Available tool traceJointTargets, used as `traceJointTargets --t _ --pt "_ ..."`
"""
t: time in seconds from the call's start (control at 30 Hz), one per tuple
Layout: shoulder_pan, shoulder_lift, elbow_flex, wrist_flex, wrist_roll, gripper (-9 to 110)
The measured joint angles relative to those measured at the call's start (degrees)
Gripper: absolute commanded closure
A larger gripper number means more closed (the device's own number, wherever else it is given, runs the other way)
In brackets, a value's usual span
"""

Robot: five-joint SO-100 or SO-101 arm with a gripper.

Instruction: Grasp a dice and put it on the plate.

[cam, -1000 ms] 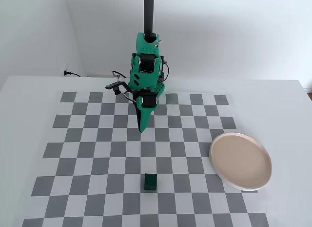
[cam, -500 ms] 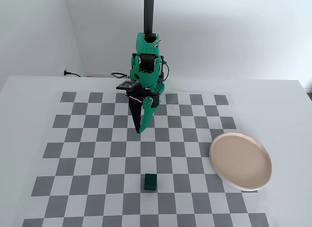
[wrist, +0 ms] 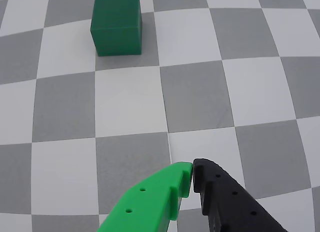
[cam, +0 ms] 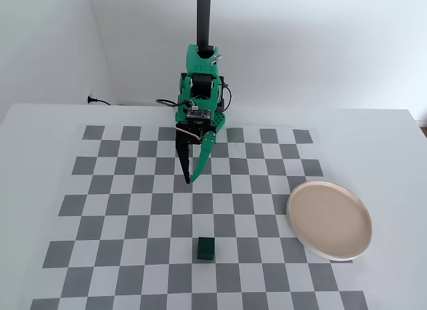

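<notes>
The dice (cam: pixel 205 249) is a small dark green cube on the checkered mat, near the front middle in the fixed view. In the wrist view the dice (wrist: pixel 116 24) sits at the top left, well ahead of the fingertips. My gripper (cam: pixel 189 181) hangs tip-down over the mat, about three squares behind the dice, and holds nothing. In the wrist view my gripper (wrist: pixel 193 171) has its green and black jaws touching at the tips. The beige-pink plate (cam: pixel 329 220) lies empty at the right of the mat in the fixed view; it is out of the wrist view.
The grey-and-white checkered mat (cam: pixel 120 210) covers a white table. The arm's base and a black post (cam: pixel 203 20) stand at the back middle. A cable (cam: pixel 127 103) runs along the back edge by the white wall.
</notes>
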Motion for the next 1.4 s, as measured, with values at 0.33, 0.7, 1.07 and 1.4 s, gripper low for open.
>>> traceJointTargets --t 0.33,0.7,1.07,1.4 --pt "-3.3 0.0 0.0 -0.1 -3.0 95" --pt "-7.4 0.0 -0.1 -0.1 0.4 79" --pt "-8.6 -4.9 -3.3 -2.0 2.5 76" --pt "-5.5 -29.3 -17.6 -11.3 5.0 75"
